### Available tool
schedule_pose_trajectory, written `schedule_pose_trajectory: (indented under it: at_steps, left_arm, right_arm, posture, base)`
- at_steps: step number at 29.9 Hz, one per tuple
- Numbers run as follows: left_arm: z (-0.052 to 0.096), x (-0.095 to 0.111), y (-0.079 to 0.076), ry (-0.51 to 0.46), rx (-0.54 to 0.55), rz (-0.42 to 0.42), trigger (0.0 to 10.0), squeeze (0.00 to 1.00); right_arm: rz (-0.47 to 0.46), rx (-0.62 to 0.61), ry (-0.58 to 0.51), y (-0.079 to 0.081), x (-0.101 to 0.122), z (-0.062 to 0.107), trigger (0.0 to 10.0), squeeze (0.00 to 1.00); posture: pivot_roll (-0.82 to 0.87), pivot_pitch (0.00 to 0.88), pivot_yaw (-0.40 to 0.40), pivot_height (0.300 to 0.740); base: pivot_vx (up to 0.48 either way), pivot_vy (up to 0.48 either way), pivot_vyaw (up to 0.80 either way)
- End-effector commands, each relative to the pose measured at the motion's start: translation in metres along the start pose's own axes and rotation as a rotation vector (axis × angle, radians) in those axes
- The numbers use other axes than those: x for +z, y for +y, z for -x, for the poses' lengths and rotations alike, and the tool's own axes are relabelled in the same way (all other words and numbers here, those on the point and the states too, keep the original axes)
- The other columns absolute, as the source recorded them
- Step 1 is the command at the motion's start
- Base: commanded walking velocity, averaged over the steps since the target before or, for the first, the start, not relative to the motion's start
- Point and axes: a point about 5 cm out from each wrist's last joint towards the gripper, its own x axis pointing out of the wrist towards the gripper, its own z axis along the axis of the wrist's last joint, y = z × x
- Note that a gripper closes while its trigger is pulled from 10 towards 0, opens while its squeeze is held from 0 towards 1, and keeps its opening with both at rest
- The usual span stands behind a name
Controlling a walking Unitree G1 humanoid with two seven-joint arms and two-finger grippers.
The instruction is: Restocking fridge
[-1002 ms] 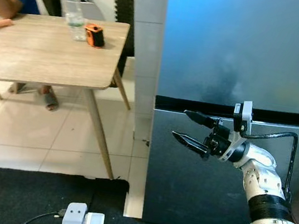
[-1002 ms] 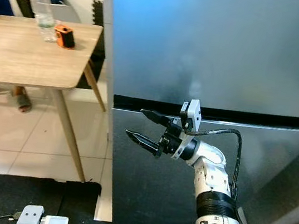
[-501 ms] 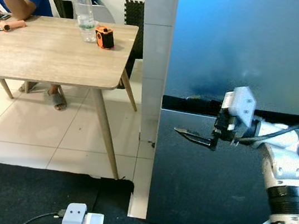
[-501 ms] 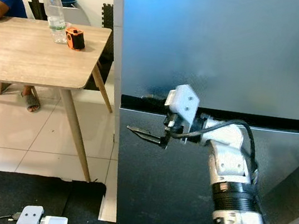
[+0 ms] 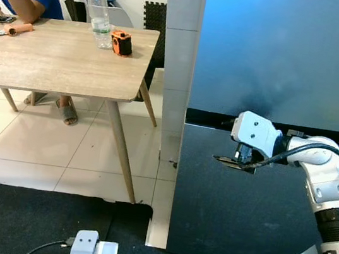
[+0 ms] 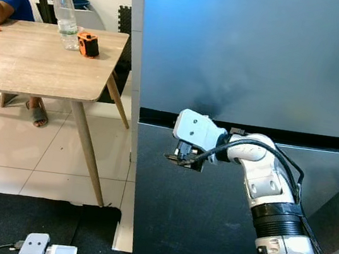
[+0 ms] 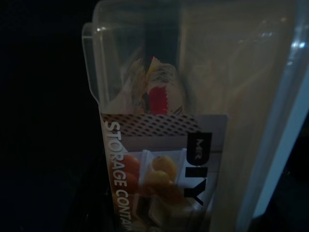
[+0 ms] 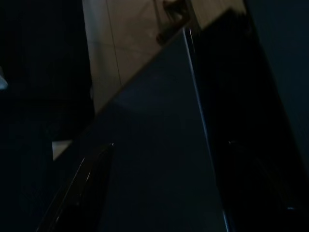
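Fridge (image 5: 282,54): a tall grey two-door unit on the right of the scene, both doors closed, with a dark horizontal seam between the upper and the lower door.
Table (image 5: 46,57): pale wood with slanted legs, standing to the left of the fridge and farther back; a person in a blue shirt sits at its far left corner.
Mat (image 5: 46,223): a dark floor mat at the near edge, running up to the foot of the fridge.
Right gripper (image 5: 232,157): raised at the seam between the doors, close to the fridge's left edge, fingers pointing left against the lower door; the white wrist camera housing covers most of them, but the right wrist camera shows they are spread.
Storage container (image 7: 193,121): a clear plastic box with a printed label and what looks like small packets inside, close before the left wrist camera; the left gripper's grasp cannot be made out in the dark.
Water bottle (image 5: 99,3): upright near the table's far right corner.
Orange object (image 5: 122,42): small, just right of the bottle.
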Motion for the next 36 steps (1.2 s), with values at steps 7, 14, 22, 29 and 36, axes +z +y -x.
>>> schedule_pose_trajectory:
  at_steps: [7,14,22,29,36]
  left_arm:
    - [0.000,0.002,0.001,-0.011,0.005,0.007,10.0,0.00]
    - [0.000,0.001,0.000,-0.008,0.005,0.012,10.0,0.00]
    - [0.000,0.001,0.001,-0.007,0.006,0.015,10.0,0.00]
    - [0.000,0.000,0.001,-0.005,0.008,0.016,10.0,0.00]
    - [0.000,-0.001,0.001,-0.003,0.008,0.017,10.0,0.00]
  right_arm:
    - [0.042,0.042,0.109,0.006,-0.003,0.000,10.0,0.00]
    - [0.026,0.163,0.086,0.025,0.001,-0.003,10.0,0.00]
    - [-0.012,0.279,0.086,0.039,0.003,0.002,10.0,0.00]
    - [-0.018,0.284,0.055,0.040,0.009,0.005,10.0,0.00]
    - [-0.016,0.144,-0.025,0.023,0.018,-0.003,10.0,0.00]
  posture:
    - [-0.06,0.000,0.003,0.740]
    - [-0.06,0.000,0.003,0.740]
    - [-0.06,0.000,0.002,0.740]
    - [-0.06,0.000,0.004,0.740]
    - [-0.06,0.000,0.004,0.740]
  base:
    - [0.000,0.000,0.00]
    - [0.000,0.000,0.00]
    - [0.000,0.000,0.00]
    - [0.000,0.000,0.00]
    - [0.000,0.000,0.00]
